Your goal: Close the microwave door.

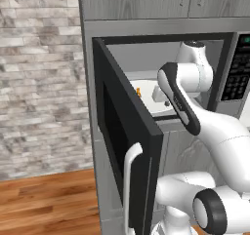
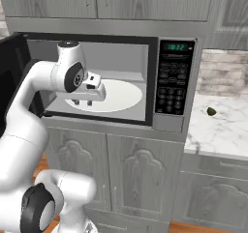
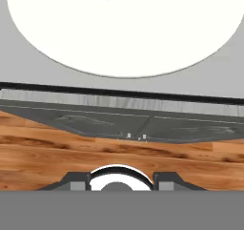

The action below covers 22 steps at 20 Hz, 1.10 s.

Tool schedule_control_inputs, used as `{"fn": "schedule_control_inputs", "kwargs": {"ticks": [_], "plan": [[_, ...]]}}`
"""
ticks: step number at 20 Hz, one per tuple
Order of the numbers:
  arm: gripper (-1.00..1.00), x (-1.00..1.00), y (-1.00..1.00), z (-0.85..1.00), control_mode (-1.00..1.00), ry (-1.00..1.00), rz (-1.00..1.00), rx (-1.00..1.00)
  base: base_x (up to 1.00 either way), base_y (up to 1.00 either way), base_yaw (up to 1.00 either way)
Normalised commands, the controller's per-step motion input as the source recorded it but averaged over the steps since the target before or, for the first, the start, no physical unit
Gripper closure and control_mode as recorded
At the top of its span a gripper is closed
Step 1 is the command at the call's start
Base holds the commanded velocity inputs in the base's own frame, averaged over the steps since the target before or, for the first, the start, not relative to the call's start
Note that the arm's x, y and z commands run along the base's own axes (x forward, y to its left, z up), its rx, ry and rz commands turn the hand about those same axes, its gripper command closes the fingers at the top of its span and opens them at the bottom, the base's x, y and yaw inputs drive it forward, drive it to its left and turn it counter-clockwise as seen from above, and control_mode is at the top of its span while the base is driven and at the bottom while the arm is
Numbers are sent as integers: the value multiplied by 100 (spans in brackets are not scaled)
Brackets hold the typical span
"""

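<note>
Microwave door [image 1: 128, 146] stands wide open, claw [image 2: 83, 103] in front of turntable plate [image 2: 121, 94]

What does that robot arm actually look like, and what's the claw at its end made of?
The arm is built of thick, rounded, glossy white segments, joined by dark grey to black bands and round dark joint caps with grey centres. No loose cables show. At its end, a small boxy white hand carries the claw, two short stubby fingers. From the hand camera the fingertips look dark grey and blocky.
</note>
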Motion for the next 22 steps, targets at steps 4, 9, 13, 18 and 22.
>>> {"fn": "schedule_control_inputs", "kwargs": {"ticks": [4,9,13,18,22], "plan": [[-100,0,0,0,100,0,0,0,-18,0,0],[-100,0,0,0,100,0,0,0,-71,-4,-2],[-100,0,0,0,100,0,0,0,-68,0,-2],[-100,0,0,0,100,0,0,0,-34,0,0],[-100,-2,0,0,-100,0,0,0,0,0,0]]}}
